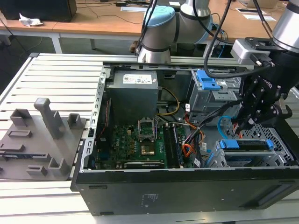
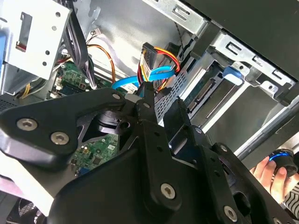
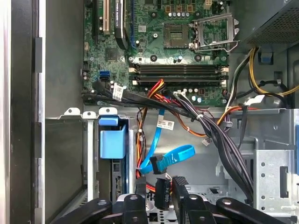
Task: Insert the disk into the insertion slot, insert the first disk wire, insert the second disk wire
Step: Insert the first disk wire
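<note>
Hovering with jaws narrowly apart beside the disk [image 1: 250, 142] seated in the insertion slot [image 1: 218, 158] at the exterior view's right, the gripper [image 2: 161, 97] straddles the plug of the red and orange disk wire, light, springy, probably best pinched by its rigid plug [image 3: 156, 164].

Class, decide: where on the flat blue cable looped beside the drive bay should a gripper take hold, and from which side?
Probably at the rigid plug ending the flat blue cable, not its floppy loop. Approach from the open side of the black case, closing across the plug's flat faces.
</note>
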